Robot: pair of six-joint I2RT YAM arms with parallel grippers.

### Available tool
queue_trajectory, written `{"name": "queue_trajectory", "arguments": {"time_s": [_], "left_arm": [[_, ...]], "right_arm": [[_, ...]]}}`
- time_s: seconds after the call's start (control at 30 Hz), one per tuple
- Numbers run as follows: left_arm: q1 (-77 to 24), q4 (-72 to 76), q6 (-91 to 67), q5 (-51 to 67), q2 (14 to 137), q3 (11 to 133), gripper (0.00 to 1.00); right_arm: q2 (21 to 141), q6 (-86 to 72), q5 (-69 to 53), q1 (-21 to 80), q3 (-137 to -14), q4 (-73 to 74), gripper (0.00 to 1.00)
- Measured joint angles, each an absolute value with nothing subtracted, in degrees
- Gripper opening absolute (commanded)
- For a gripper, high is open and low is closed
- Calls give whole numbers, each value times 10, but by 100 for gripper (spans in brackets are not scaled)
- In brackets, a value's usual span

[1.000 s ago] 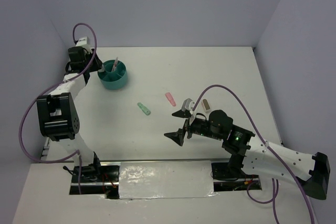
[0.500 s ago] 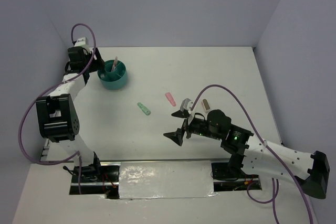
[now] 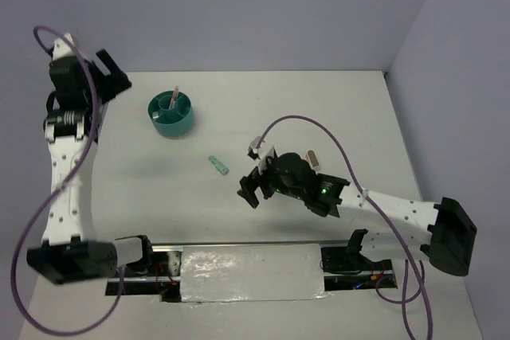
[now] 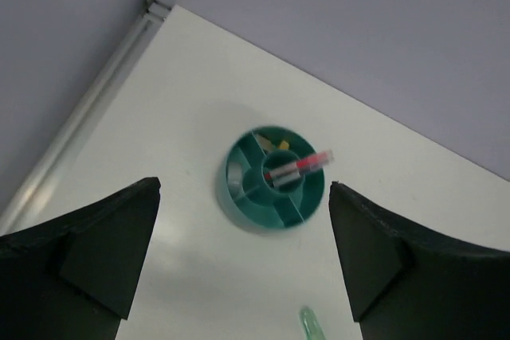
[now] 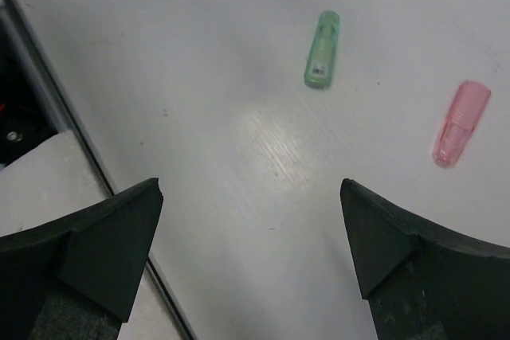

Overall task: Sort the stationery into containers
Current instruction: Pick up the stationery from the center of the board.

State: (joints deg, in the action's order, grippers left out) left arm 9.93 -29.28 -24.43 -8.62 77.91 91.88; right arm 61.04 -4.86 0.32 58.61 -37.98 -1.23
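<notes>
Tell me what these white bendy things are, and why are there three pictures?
They are two robot arms, a left arm and a right arm, sorting desk things. One camera looks down from above. Each other picture comes from a camera on a wrist, so you see that arm's black fingers. On the white table lie a green highlighter and a pink highlighter. A pen sticks out of the round teal organizer. Both arms' fingers are open and hold nothing.
</notes>
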Motion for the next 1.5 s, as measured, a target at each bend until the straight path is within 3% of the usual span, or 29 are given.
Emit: {"name": "queue_trajectory", "arguments": {"time_s": [0.17, 0.3, 0.53, 0.83, 0.97, 1.1, 1.27, 1.5], "left_arm": [[99, -301, -275, -40, 536, 641, 99], [99, -322, -274, -37, 447, 512, 99], [76, -322, -273, -38, 402, 481, 99], [73, -314, -272, -14, 408, 481, 99], [73, -313, -272, -7, 405, 481, 99], [72, -313, -272, -1, 406, 481, 99], [72, -313, -272, 4, 407, 481, 99], [70, -284, -275, 70, 420, 475, 99]], "right_arm": [[753, -68, 33, 565, -515, 71, 100], [915, -65, 47, 552, -666, 136, 100], [1155, -41, 53, 534, -857, 236, 97], [1221, -16, 27, 523, -926, 292, 92], [1229, -12, 15, 523, -931, 292, 72], [1242, -8, 11, 523, -933, 291, 62], [1242, -4, 14, 524, -931, 284, 19], [1196, -6, 0, 528, -844, 201, 2]]}}
